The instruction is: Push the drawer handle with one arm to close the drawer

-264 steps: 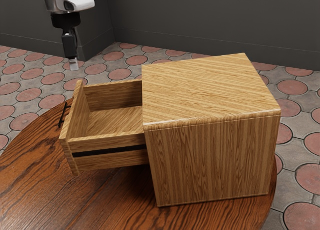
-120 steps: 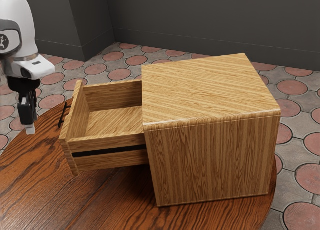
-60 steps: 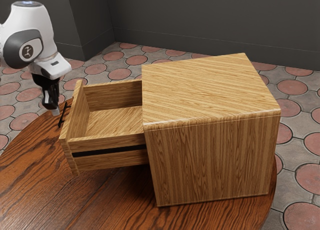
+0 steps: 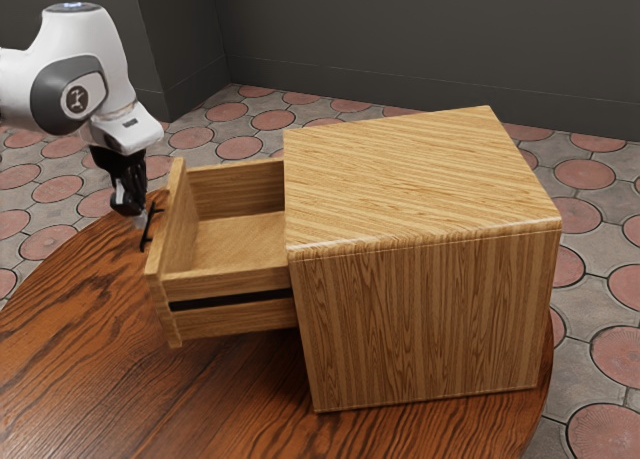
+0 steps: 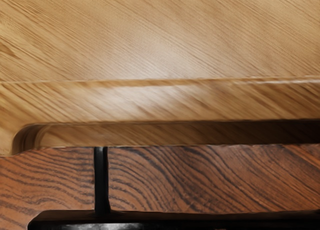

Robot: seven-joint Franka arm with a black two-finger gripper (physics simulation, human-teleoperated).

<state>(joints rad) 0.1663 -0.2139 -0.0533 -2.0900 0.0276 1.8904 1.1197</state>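
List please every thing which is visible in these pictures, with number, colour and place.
Cabinet: one, light wood, on the table
Drawer: one, light wood, partly out of the cabinet
Handle: one, black, on the drawer's front
Strip: one, black, along the drawer's side
Table: one, reddish brown, under the cabinet
Floor tiles: many, pink and grey, beyond the table
Walls: at least two faces, dark grey, background
Arm: one, white and grey, exterior view's left
Claw: one, black, at the handle

Cabinet point(image 4: 430, 319) and drawer point(image 4: 230, 322): smooth, grained wood, soft sheen. Handle point(image 4: 147, 229), exterior view's nine o'clock: glossy black. Table point(image 4: 90, 349): streaked wood, satiny.
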